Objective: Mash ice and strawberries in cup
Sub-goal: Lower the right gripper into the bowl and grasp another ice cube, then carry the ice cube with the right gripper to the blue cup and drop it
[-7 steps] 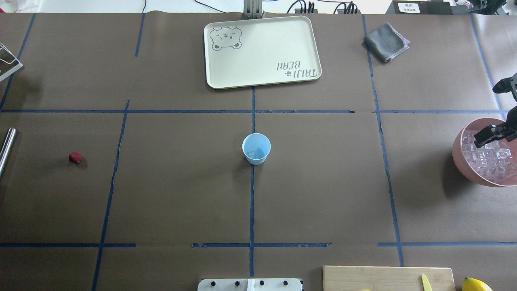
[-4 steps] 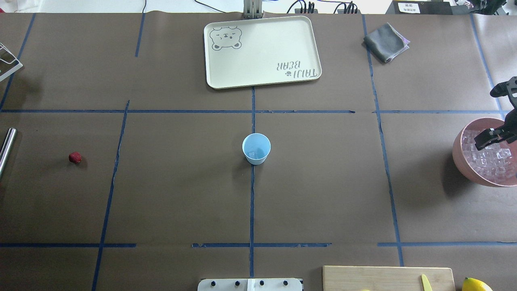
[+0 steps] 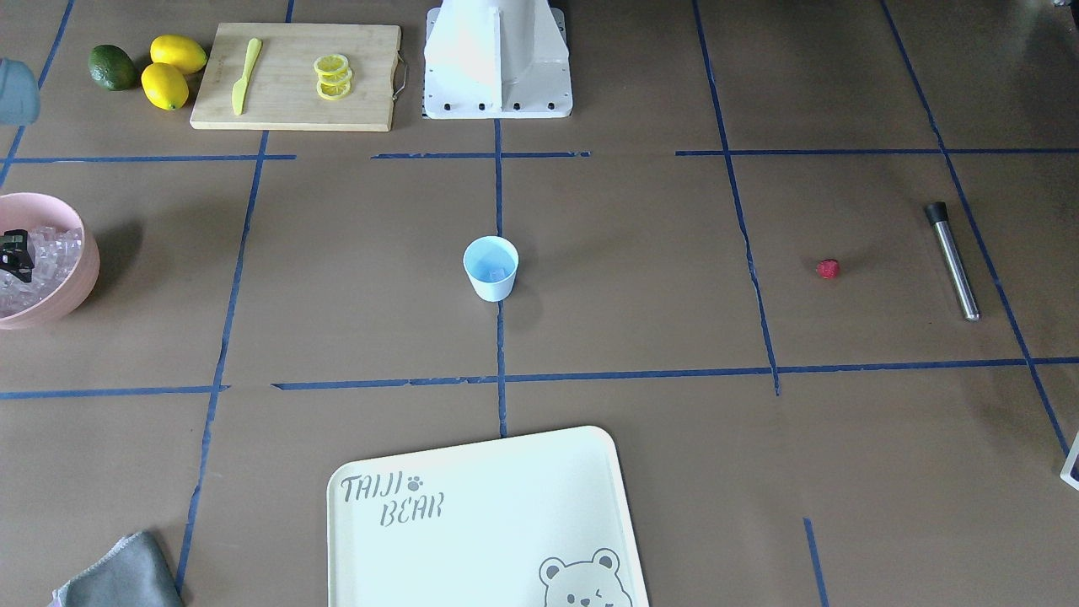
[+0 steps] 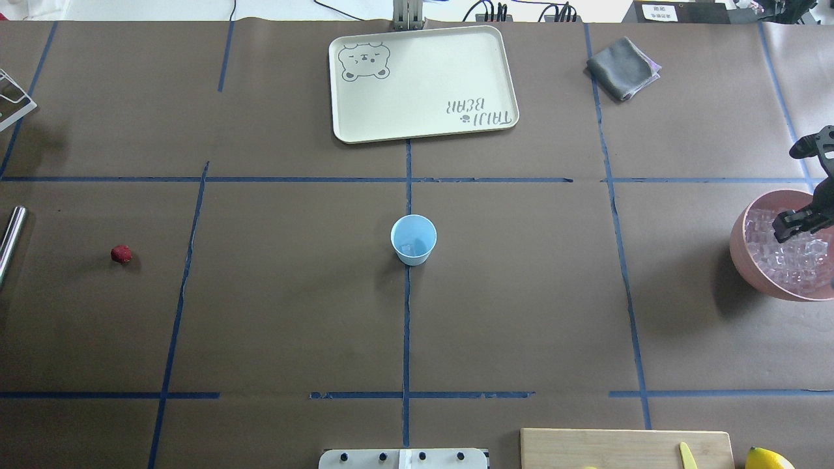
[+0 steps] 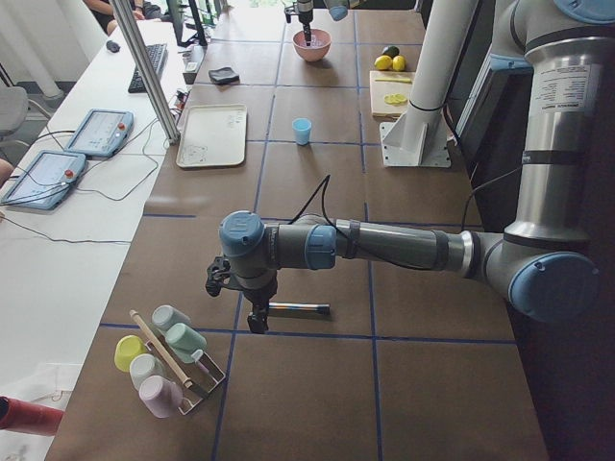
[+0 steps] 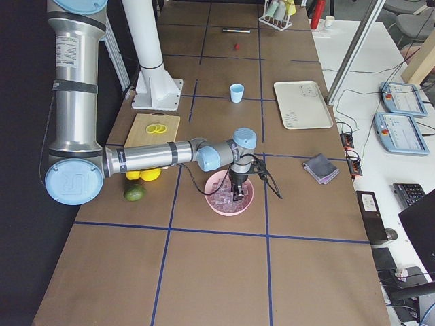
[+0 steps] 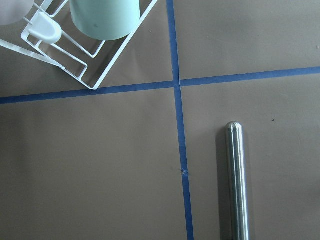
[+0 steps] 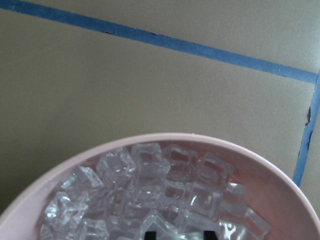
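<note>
The light-blue cup stands upright at the table's middle with one clear ice cube in it. The red strawberry lies alone at the left. Many ice cubes fill the pink bowl at the right edge. My right gripper is down in that bowl; in its wrist view the fingertips stand apart among the cubes. My left gripper shows only in the exterior left view, above one end of a steel rod; I cannot tell whether it is open.
A cream bear tray and a grey cloth lie at the far side. A cutting board with lemon slices, a yellow knife, lemons and an avocado sits by the robot base. A white cup rack stands near the left gripper.
My right gripper has shifted slightly to the right over the pink bowl and sunk toward the ice. The cup and strawberry have not moved.
</note>
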